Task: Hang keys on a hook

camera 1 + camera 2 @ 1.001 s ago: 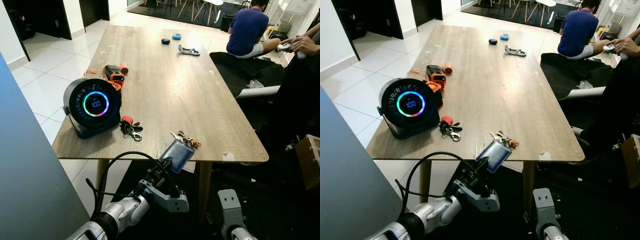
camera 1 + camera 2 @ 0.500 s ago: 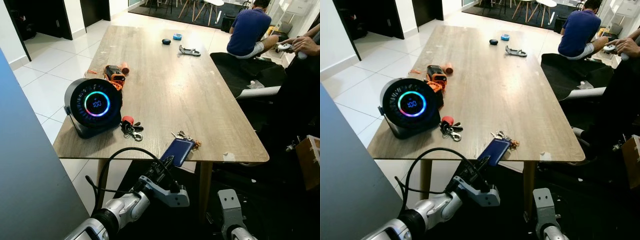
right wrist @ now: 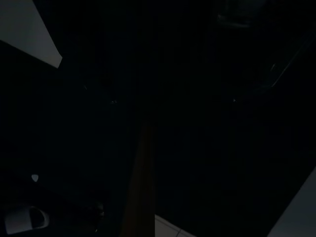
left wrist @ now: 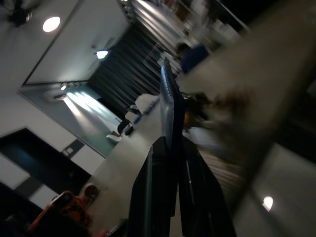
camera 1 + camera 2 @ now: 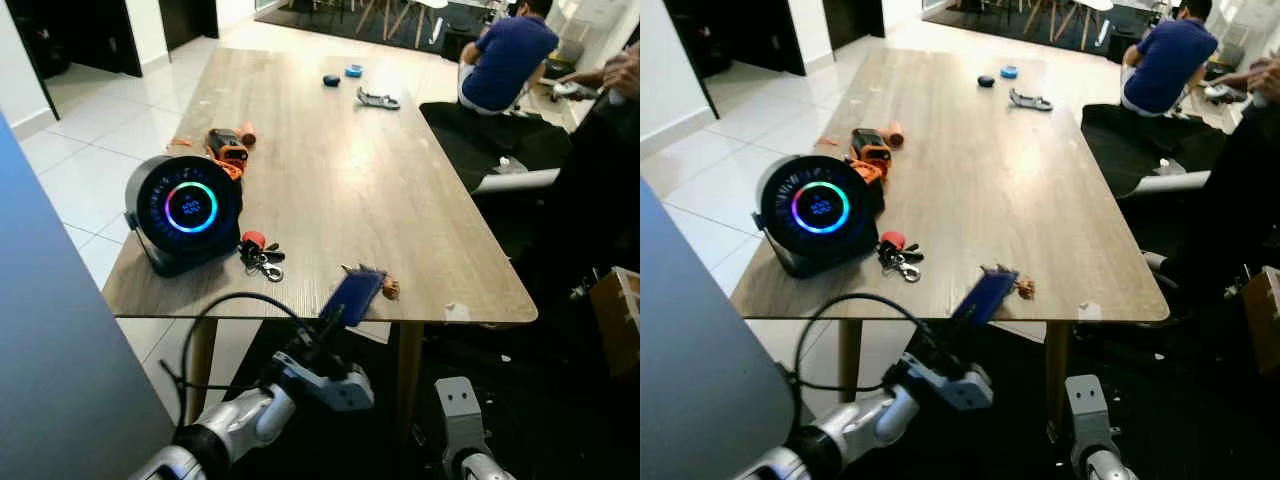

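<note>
A blue key pouch (image 5: pixel 353 293) hangs at the table's near edge, with a bunch of keys and a brown fob (image 5: pixel 386 288) trailing from its far end onto the wood. My left gripper (image 5: pixel 334 316) is shut on the pouch's lower end, just below the table's front edge. In the left wrist view the pouch (image 4: pixel 170 103) stands edge-on between the black fingers (image 4: pixel 150 197). A second bunch of keys with a red tag (image 5: pixel 259 256) lies beside a round black device. My right arm (image 5: pixel 460 425) hangs idle below.
The round black device with a glowing ring (image 5: pixel 187 212) stands on the wooden table (image 5: pixel 330 180) at front left, with an orange tool (image 5: pixel 228 150) behind it. A person in a blue shirt (image 5: pixel 505 65) sits at the far right. A grey panel (image 5: pixel 60 360) rises at my left.
My left gripper has tilted the blue pouch more edge-on and nudged it up toward the table edge, covering part of the keys. The view has shifted slightly and blurred.
</note>
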You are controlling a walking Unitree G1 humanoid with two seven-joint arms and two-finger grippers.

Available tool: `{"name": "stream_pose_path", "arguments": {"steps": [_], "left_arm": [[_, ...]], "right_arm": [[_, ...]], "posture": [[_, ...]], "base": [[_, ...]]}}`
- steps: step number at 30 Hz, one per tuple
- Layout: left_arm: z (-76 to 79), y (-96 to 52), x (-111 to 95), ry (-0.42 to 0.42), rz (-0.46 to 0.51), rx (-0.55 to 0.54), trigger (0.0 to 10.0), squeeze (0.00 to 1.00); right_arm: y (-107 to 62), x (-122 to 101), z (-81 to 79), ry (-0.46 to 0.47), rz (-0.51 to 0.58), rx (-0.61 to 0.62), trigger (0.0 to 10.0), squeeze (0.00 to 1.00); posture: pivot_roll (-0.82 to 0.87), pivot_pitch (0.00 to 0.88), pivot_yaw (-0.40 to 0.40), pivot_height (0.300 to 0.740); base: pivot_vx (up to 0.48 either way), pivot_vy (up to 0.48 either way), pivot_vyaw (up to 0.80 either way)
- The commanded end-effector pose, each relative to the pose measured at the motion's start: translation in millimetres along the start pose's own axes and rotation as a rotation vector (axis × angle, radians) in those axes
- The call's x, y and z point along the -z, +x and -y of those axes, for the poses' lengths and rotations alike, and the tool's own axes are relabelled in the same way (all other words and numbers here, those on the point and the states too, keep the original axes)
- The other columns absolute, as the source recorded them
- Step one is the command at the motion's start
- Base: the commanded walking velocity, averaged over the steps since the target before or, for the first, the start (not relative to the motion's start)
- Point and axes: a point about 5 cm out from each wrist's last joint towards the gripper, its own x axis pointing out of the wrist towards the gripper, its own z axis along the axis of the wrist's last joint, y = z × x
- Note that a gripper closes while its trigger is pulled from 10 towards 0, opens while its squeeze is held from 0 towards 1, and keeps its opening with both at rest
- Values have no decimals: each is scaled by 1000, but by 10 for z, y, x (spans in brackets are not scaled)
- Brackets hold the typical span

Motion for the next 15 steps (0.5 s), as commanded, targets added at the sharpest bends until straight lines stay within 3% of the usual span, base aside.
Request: {"name": "stream_pose_path", "arguments": {"steps": [1,3,5,10,11,14,15], "left_arm": [[-96,-36,-30,-114,22,-13,3333,0],[-116,-42,-31,-136,23,-11,3333,0],[-186,-113,-3,-199,14,-20,4392,0],[-264,-322,58,-308,-31,-37,4039,0],[-277,-354,58,-316,-33,-35,4471,0],[-290,-400,60,-325,-36,-25,4471,0],[-342,-480,83,-337,-47,-19,6941,0]], "right_arm": [[-15,55,4,2,-22,5,10000,0],[-14,53,3,2,-22,4,10000,0],[-8,43,-12,2,-22,1,10000,0],[-2,40,-52,5,-23,-6,10000,0],[-2,41,-55,6,-23,-6,10000,0],[-2,43,-60,6,-24,-7,10000,0],[-3,47,-66,7,-25,-8,10000,0]], "posture": [[53,136,-70,740],[53,136,-70,740],[59,132,-71,740],[66,125,-72,740],[66,125,-72,740],[72,121,-71,740],[73,118,-71,740]], "base": [[0,0,0],[0,0,0],[0,0,0],[0,0,0],[0,0,0],[0,0,0],[0,0,0]]}}
